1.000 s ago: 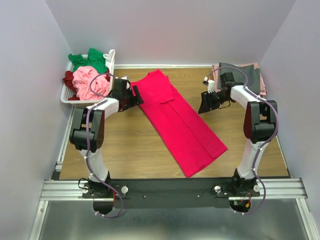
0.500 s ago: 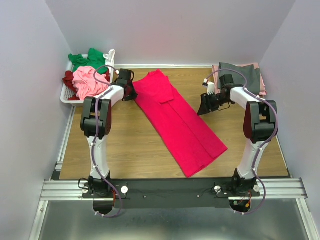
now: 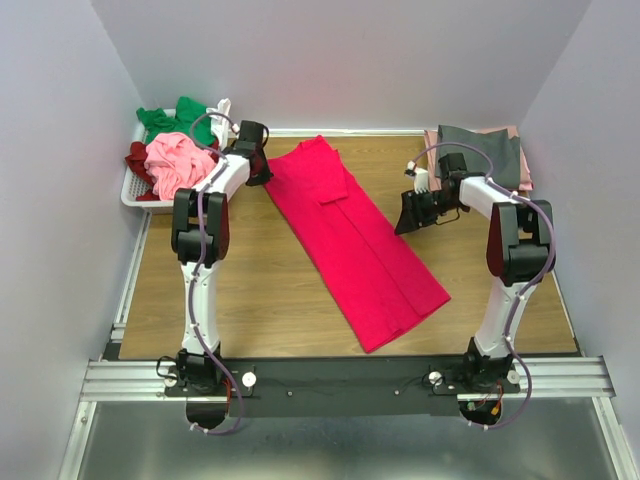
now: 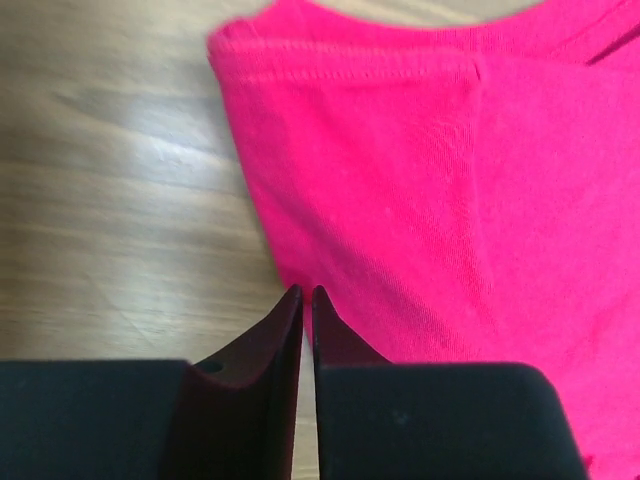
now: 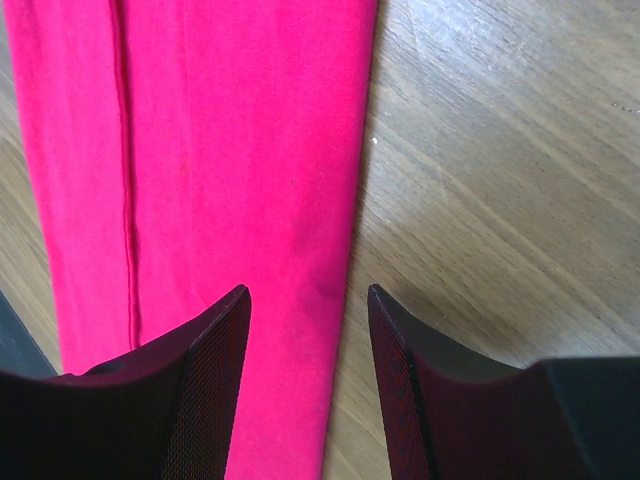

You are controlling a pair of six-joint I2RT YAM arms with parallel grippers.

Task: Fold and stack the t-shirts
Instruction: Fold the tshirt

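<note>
Top external view, item one: the crimson-pink t-shirt [image 3: 355, 240] (the piece you are working) is lying flat on the wooden table [image 3: 230, 290]. It is folded lengthwise into a long strip, running diagonally from its collar end at far left to its hem end near the centre.

Item two: the left gripper [image 3: 258, 168] is sitting at the collar end's left corner. In the left wrist view its jaws are standing almost together with only a slit between them, tips right at the tee's side edge. Whether cloth is caught in that slit is not showing.

Item three: the right gripper [image 5: 308, 325] is hovering over the strip's right edge, jaws standing well apart and holding nothing.

Item four: a white slatted basket [image 3: 130, 197] at far left is holding a loose green tee [image 3: 180, 118], light pink tee [image 3: 175, 165] and maroon tee [image 3: 137, 158].

Item five: a folded grey tee [image 3: 480, 150] is resting on a dusty pink tee [image 3: 515, 132] at far right.

Handling note: you are likely dealing with light, limp knit that is going to sag and drag, and its layers may slide apart. Taking hold at the two collar-end corners, pinching through every layer, looks the safest way of carrying that end over towards the hem.
</note>
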